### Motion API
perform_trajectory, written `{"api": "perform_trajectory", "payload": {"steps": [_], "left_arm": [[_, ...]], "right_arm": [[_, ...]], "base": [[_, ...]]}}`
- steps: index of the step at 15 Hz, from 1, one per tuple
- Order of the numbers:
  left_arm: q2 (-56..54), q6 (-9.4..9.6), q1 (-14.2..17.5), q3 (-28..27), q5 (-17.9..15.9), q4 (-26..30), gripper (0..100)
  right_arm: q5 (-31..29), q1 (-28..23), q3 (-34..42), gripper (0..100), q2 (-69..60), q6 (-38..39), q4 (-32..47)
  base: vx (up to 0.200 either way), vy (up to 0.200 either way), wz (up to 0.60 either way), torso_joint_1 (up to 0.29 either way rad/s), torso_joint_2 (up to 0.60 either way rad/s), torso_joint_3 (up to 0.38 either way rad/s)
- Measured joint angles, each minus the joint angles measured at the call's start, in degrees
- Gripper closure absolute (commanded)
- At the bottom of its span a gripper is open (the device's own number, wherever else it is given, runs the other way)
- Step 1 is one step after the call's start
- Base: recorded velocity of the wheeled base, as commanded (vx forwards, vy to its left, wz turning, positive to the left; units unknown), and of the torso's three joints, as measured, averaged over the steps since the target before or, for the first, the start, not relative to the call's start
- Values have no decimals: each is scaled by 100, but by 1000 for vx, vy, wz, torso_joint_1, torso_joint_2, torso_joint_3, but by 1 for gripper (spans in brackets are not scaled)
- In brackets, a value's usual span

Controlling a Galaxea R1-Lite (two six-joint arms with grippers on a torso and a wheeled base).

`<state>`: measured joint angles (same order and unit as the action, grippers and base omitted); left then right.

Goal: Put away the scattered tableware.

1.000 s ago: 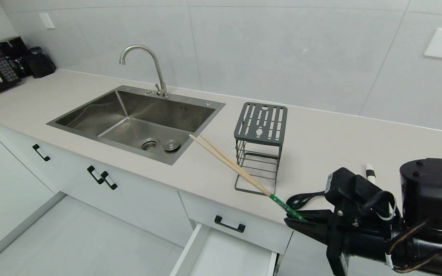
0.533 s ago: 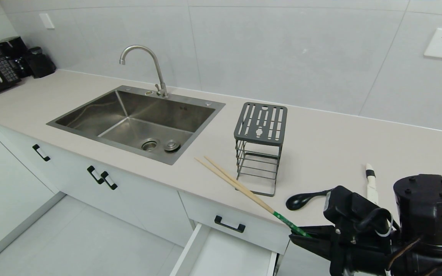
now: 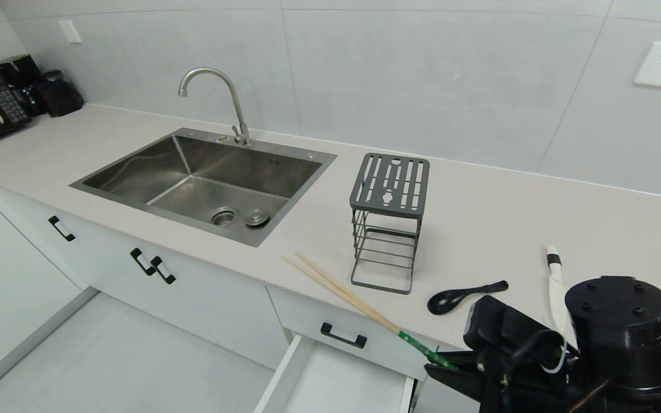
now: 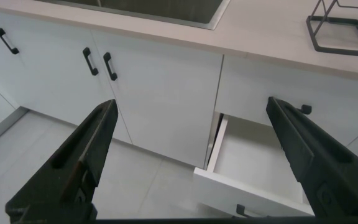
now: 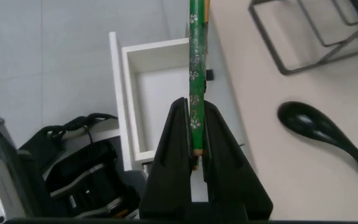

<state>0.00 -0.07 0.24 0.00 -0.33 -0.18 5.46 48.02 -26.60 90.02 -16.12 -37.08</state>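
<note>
The drawer (image 3: 342, 390) under the desk (image 3: 479, 229) is pulled out and open from above. The chopsticks (image 3: 342, 289) in the right pincer (image 3: 442, 367) slant across the desk's front edge, near the wire rack (image 3: 388, 223). A black spoon (image 3: 462, 295) and a white utensil (image 3: 555, 284) lie to the right of the rack.
</note>
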Motion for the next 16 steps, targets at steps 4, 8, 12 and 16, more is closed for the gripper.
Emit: {"api": "perform_trajectory", "payload": {"steps": [4, 8, 12, 16], "left_arm": [[0, 0, 0, 0, 0, -2, 0], [0, 0, 0, 0, 0, 0, 0], [0, 0, 0, 0, 0, 2, 0], [0, 0, 0, 0, 0, 0, 0]], "right_arm": [[-76, 525, -558, 100, 315, -17, 126], [-273, 851, -529, 100, 414, -22, 145], [-295, 928, -503, 100, 433, -6, 151], [-315, 953, -496, 100, 434, -5, 150]], "base": [[0, 0, 0, 0, 0, 0], [0, 0, 0, 0, 0, 0], [0, 0, 0, 0, 0, 0], [0, 0, 0, -138, 267, 137]]}}
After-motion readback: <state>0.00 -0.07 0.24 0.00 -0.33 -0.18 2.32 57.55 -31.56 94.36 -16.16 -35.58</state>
